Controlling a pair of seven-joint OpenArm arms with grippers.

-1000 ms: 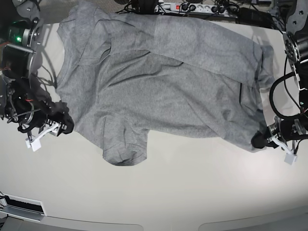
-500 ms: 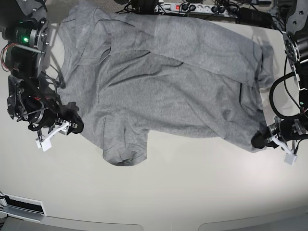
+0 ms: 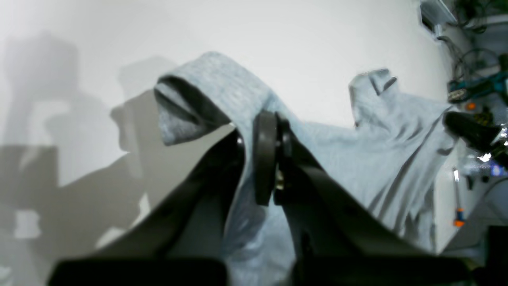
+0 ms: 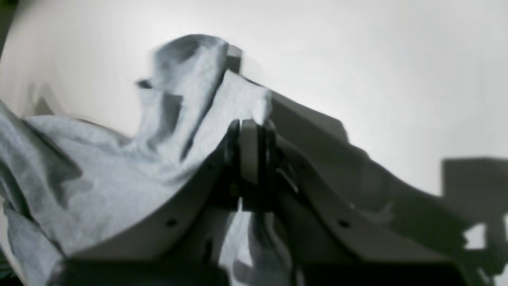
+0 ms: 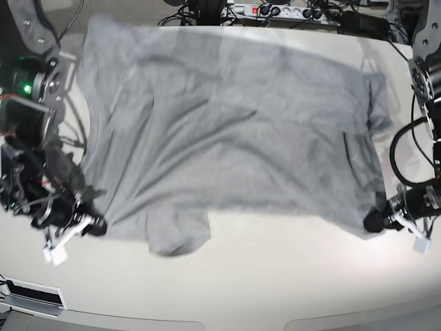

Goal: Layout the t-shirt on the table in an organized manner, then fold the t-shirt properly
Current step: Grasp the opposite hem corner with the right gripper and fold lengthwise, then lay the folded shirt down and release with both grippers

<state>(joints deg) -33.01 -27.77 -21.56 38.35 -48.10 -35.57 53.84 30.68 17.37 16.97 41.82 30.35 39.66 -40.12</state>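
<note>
No lettering shows on the t-shirt (image 5: 227, 131). Left claw (image 5: 375, 221) and right claw (image 5: 93, 225) each pinch its hem over the desk (image 5: 275, 276).

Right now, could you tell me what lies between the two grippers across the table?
In the base view, only the t-shirt spans between the right gripper and left gripper, each shut on a corner.

The t-shirt (image 5: 227, 131) is rendered soft by motion blur in the base view, and no lettering can be read. In the right wrist view the cloth and the right gripper (image 4: 252, 155) are smeared; the pinched cloth edge is hidden between the jaws. The shirt is cut off by the frame edges in both wrist views.
</note>
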